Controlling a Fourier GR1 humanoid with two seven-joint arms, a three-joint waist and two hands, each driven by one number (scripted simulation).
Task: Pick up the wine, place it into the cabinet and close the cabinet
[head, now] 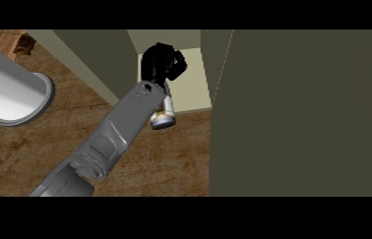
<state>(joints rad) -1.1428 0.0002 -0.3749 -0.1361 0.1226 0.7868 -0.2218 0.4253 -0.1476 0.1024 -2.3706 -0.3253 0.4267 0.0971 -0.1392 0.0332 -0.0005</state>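
Now wine (163, 115) juts below curled left hand (164, 61).

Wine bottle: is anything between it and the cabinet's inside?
Nothing visible. The left hand holds the wine bottle right at the cabinet opening, its upper part hidden by the hand. The open door stands off to the right, beside the path.
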